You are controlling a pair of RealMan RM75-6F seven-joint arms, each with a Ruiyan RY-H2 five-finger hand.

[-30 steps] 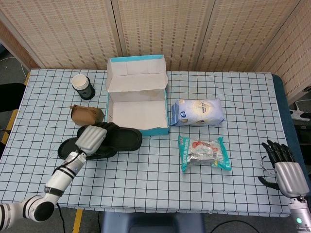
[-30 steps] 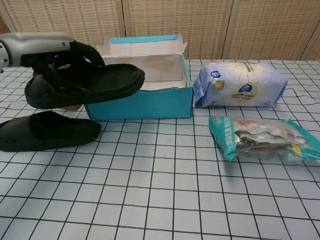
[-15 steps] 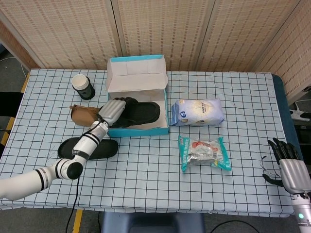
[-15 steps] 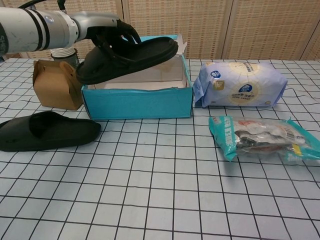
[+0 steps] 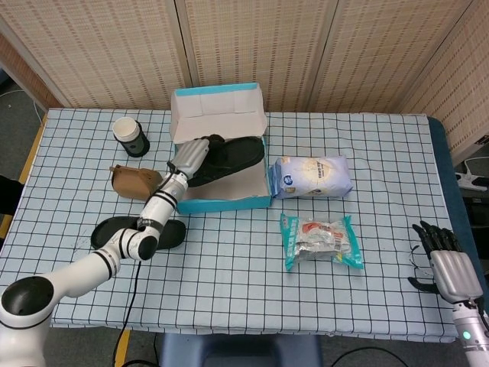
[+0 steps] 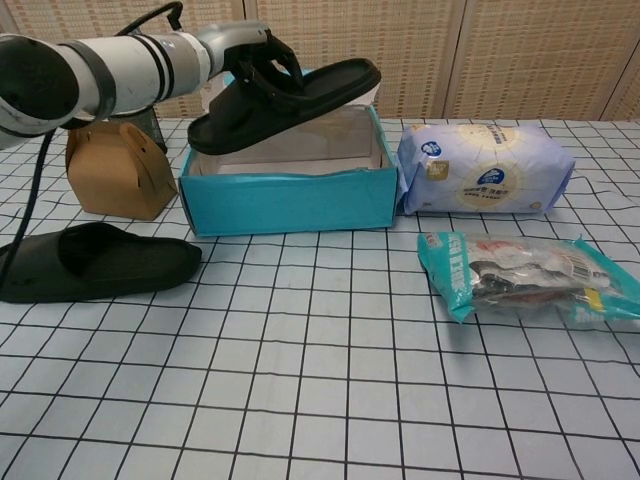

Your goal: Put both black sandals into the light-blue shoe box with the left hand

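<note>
1. Fingers of the left hand (image 5: 189, 157) wrap the strap end of one black sandal (image 6: 290, 100), holding it above the open light-blue shoe box (image 6: 290, 198).
2. From those fingers the sandal's long axis runs away toward its heel, tilted upward, with the heel over the box's far right corner; the cavity lies directly beneath, so the coming move looks like a lowering and levelling.
3. Below and behind the fingers, the second black sandal (image 5: 134, 232) lies flat on the surface, outside the box and just in front of the brown paper carton (image 6: 116, 170).
4. Far across the surface, the right hand (image 5: 443, 264) holds nothing, fingers loosely apart; the left is much nearer both sandals.
</note>
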